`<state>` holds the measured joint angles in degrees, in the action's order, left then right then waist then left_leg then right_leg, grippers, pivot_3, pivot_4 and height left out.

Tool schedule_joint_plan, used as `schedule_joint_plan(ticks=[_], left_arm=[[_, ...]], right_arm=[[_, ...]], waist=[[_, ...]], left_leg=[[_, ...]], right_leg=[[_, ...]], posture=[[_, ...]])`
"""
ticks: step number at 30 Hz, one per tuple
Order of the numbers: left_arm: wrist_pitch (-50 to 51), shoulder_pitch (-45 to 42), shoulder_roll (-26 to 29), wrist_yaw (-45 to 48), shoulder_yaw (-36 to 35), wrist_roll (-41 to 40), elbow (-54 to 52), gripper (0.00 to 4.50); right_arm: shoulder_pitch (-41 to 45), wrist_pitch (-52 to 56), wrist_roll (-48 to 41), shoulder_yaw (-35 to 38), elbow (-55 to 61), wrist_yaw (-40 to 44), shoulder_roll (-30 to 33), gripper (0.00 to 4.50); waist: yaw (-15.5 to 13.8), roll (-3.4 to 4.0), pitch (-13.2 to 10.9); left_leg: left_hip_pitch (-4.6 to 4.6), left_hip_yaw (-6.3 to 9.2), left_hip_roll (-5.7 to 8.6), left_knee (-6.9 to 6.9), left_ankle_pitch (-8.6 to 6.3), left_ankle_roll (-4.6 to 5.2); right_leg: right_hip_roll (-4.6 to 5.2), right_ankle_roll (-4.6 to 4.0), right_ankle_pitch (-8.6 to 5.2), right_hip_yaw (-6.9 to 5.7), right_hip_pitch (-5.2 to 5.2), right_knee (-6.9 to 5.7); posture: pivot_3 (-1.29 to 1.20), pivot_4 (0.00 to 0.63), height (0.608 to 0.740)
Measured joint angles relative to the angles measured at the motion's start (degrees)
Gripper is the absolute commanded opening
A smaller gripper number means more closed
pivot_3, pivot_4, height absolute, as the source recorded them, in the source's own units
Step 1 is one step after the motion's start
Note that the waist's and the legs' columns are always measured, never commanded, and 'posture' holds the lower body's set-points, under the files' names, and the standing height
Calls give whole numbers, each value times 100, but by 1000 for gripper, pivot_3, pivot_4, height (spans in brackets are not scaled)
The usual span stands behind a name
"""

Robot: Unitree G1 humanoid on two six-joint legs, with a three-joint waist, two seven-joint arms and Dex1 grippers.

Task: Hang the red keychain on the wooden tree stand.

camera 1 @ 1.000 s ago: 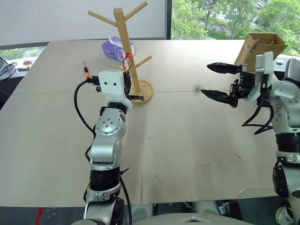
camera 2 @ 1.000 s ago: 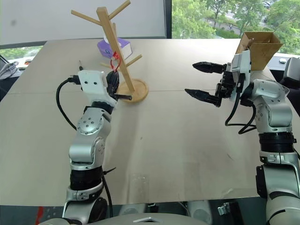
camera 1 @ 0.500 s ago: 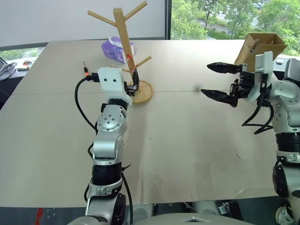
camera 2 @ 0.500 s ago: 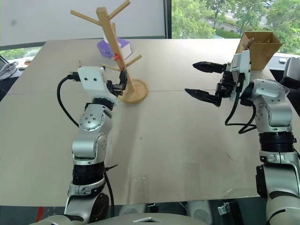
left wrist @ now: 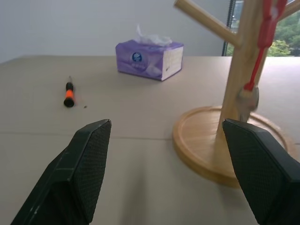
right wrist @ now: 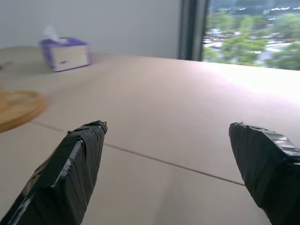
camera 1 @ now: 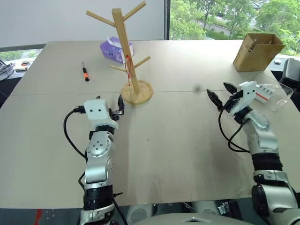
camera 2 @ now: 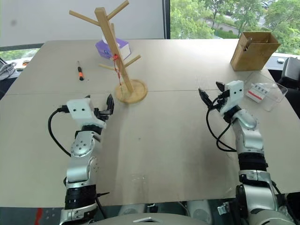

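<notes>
**Keychain on the peg — both arms drop back**

The keychain (left wrist: 263,33) now hangs free on the stand (camera 1: 125,44), its red strap looped over a lower peg close to the post and the metal piece dangling just above the round base. A second ago the left gripper (left wrist: 174,176) was pinched shut at that peg; it has let go, its fingers stand wide apart and empty, and it sits low, near the base but clear of it. The right gripper (camera 1: 221,95) — spread wide, holding nothing — has come down too. The hang looks finished; only retreat remains.
</notes>
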<state>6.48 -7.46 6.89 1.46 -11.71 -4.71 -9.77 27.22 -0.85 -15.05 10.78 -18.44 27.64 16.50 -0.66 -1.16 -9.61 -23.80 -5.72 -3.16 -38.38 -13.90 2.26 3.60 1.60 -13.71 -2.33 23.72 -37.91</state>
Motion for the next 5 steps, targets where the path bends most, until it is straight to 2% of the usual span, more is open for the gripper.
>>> schedule_joint_plan(ticks=[5], left_arm=[[-353,107,1,1,-78,-1,502,3895]], right_arm=[[-107,-504,445,154,-562,-1120,-285,4500]], waist=[[-5,-1,0]], left_leg=[[-3,-2,1,0,0,0]], right_leg=[[1,0,0,1,1,2]], posture=[[0,150,740]])
